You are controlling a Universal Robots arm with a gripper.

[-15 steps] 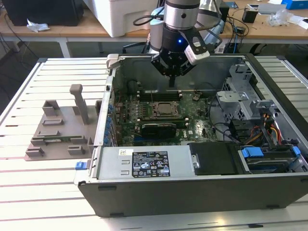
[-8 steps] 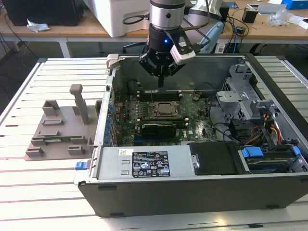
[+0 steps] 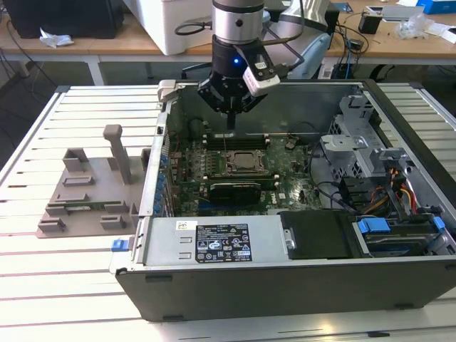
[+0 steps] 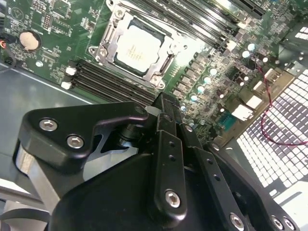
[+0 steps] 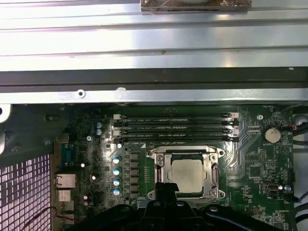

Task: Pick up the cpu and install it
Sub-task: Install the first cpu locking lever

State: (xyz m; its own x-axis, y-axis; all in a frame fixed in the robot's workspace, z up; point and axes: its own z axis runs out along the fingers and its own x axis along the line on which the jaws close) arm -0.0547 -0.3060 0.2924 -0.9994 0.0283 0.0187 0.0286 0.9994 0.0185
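We saw the cpu [image 5: 188, 175] lying in the motherboard socket [image 5: 186, 173], the gripper [image 3: 231, 121] hovering above it, fingers seemingly pinched together and empty; we feared a skewed seating would bend the pins if pressed

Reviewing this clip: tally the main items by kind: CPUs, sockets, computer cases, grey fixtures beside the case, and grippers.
cpu: 1, seated in the socket
socket: 1
computer case: 1, open
grey fixture: 1, on the exterior view's left of the case
gripper: 1, above the motherboard
Total: 5
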